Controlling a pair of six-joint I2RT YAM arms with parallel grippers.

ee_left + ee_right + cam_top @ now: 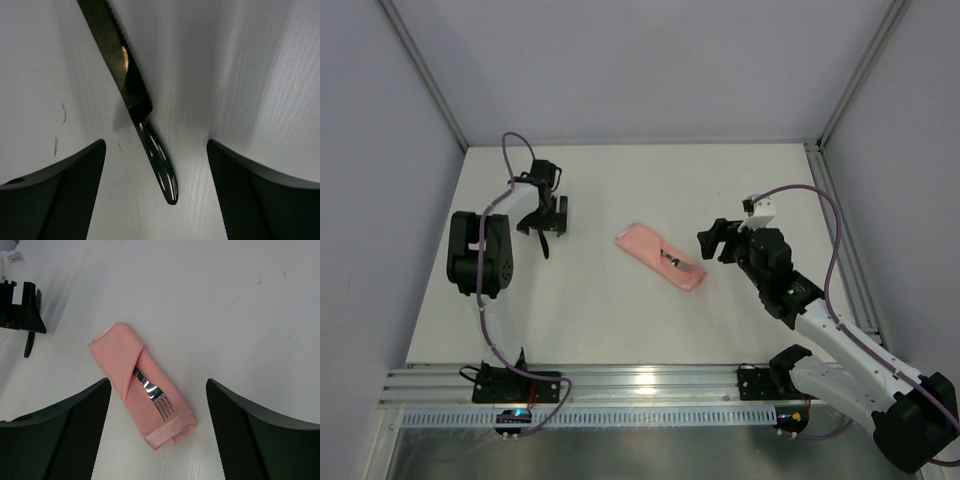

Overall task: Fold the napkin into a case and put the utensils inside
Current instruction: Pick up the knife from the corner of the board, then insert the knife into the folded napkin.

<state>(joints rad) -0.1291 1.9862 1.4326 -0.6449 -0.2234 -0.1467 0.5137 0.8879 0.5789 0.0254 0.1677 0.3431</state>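
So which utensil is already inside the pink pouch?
The fork, its tines poking from the case pocket. The knife lies on the table between the left gripper's open fingers.

Item one on my feeds: the case (131,371) is soft, matt pale-pink cloth, and the fork (152,392) in it shows bright, glossy metal tines. Item two: the knife (142,117) is black and mirror-glossy, and the table (260,90) under it is matt white with a fine wood-like grain. Item three: the right gripper (157,385) has matt black pads (65,440) with a fine dimpled texture; I cannot tell whether they are plastic or rubber.
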